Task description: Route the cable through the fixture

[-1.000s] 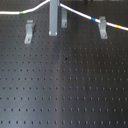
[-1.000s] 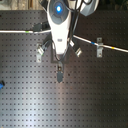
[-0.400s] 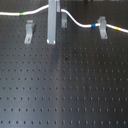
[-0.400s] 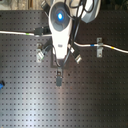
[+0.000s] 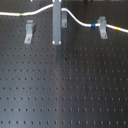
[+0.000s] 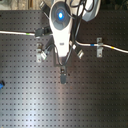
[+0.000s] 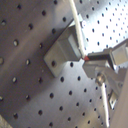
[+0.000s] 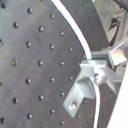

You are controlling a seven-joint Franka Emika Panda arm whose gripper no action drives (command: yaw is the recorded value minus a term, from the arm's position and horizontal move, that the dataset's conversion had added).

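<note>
Running white across the far edge of the perforated tabletop (image 5: 65, 95), the cable (image 5: 80, 21) arches up behind the upright grey bar (image 5: 57, 22) in the first exterior view and drops to the right-hand clip (image 5: 103, 27), blue band beside it. A second clip (image 5: 29, 31) stands at the first exterior view's left. Claw (image 6: 63, 75) hangs over the board; whether its fingers are apart, I cannot tell.
</note>
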